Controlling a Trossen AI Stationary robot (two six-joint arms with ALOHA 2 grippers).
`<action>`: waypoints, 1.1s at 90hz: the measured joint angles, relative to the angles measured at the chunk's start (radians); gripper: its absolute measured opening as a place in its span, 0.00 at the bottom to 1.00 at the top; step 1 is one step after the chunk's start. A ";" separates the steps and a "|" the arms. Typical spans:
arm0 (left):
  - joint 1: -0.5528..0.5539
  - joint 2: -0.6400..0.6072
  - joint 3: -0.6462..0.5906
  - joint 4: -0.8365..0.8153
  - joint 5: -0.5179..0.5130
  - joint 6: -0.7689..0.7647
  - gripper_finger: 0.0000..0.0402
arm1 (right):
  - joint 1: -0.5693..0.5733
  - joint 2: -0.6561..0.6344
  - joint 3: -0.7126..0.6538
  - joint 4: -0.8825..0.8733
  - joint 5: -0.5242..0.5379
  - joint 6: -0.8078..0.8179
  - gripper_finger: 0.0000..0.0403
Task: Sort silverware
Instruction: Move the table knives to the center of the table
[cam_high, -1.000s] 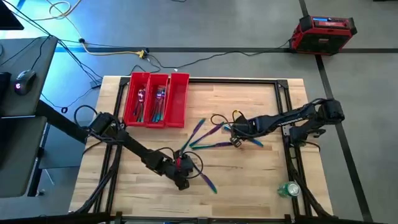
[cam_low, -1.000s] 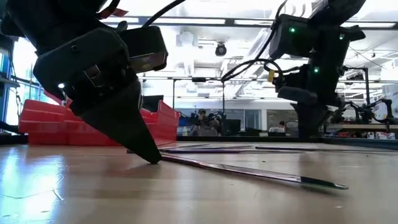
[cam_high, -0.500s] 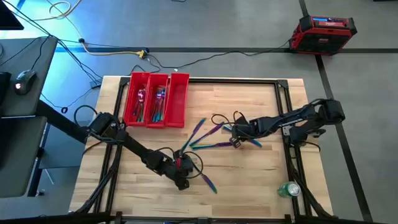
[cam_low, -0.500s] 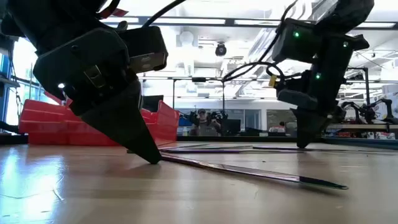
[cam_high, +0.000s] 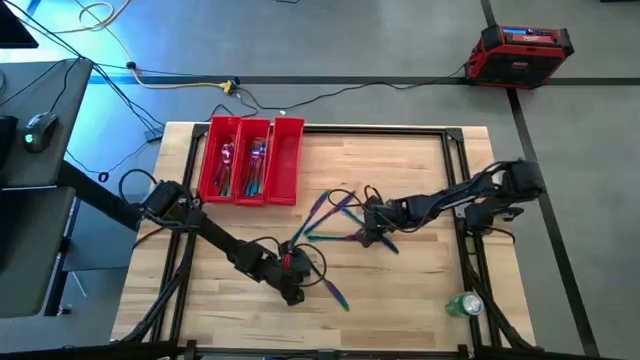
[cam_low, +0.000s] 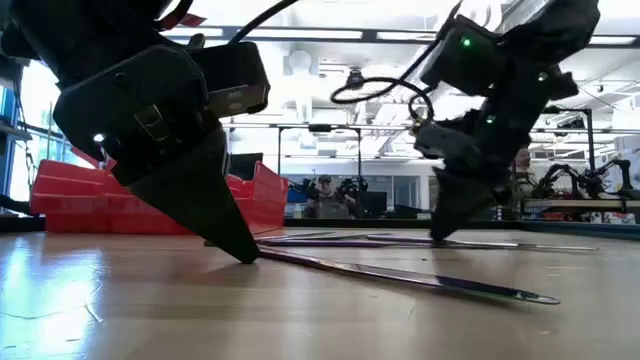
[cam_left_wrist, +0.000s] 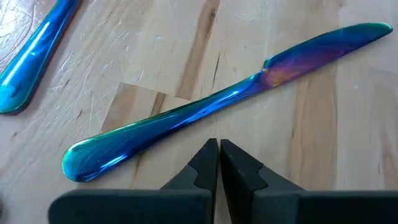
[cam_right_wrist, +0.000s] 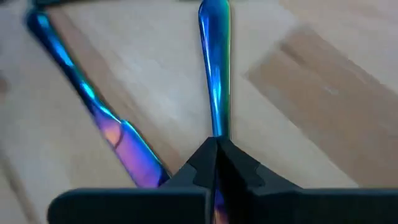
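Note:
An iridescent knife (cam_left_wrist: 217, 102) lies flat on the wood near the table's front (cam_high: 336, 292). My left gripper (cam_left_wrist: 219, 144) is shut, its tips down at the table just beside the knife's handle (cam_low: 245, 255). Several more pieces of silverware (cam_high: 325, 215) lie crossed at mid-table. My right gripper (cam_high: 372, 236) is shut with its tips down on one blue piece (cam_right_wrist: 214, 74). Another knife (cam_right_wrist: 93, 106) lies beside that piece. My left gripper points steeply down, its shut tips at the table beside the knife's handle (cam_left_wrist: 186, 118). A strip of wood shows between them, and whether they touch the knife I cannot tell. My right gripper presses its shut fingertips (cam_right_wrist: 205, 155) down from above on the blue piece's handle (cam_right_wrist: 216, 124), which runs out from under the tips. The piece lies flat on the table.
A red three-compartment tray (cam_high: 288, 160) stands at the far left, with silverware in its two left compartments. A green can (cam_high: 465, 303) lies near the front right corner. Bare wood lies between the tray and the pile.
My right gripper has gone toward the table's left edge and a little toward the near edge, still shut. The blue piece under its tips has slid along the table with it.

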 joint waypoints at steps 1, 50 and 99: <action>0.000 0.000 0.000 0.000 0.000 0.000 0.00 | 0.000 0.005 0.000 0.013 -0.003 -0.003 0.00; 0.017 0.001 0.000 0.004 -0.031 -0.001 0.00 | -0.040 0.195 0.183 0.159 -0.115 -0.345 0.00; 0.064 0.001 -0.001 0.036 -0.102 -0.037 0.00 | -0.041 0.235 0.366 0.099 -0.228 -0.660 0.00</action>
